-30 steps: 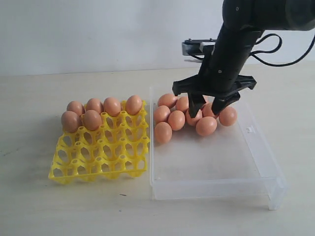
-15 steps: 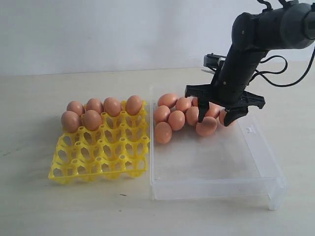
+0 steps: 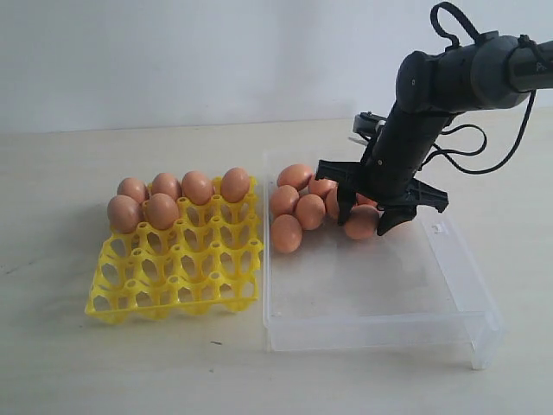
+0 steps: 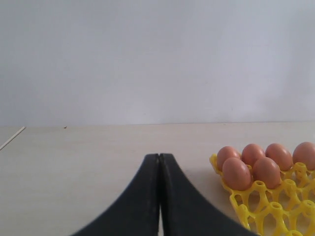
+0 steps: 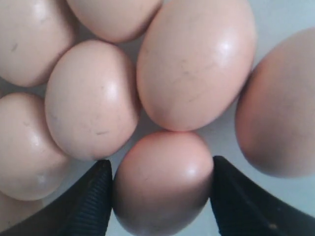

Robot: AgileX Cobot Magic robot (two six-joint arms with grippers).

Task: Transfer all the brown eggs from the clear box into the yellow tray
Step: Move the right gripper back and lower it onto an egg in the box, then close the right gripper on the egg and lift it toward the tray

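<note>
The right gripper (image 3: pixel 364 221) reaches down into the far end of the box (image 3: pixel 371 298), where the loose eggs (image 3: pixel 294 207) lie bunched together on its floor, touching one another. In the right wrist view its two black fingers (image 5: pixel 93 201) stand wide apart on either flank of one egg (image 5: pixel 162 182) at the edge of the bunch, so the gripper is straddling that egg, which lies low in the box among its neighbours. The near half of the box holds nothing but bare clear plastic. Just beside the box, on the left in the exterior view, sits the tray (image 3: pixel 173 285) on the pale table (image 3: pixel 52 173). Six eggs stand in its cups: four fill the back row and two sit in the next row at the side away from the box, while the other cups are open. The left gripper (image 4: pixel 159 167) does not show in the exterior view. Its own camera shows the fingers pressed flat together, holding nothing, above the table and apart from the tray's filled corner, with a plain wall behind.
</note>
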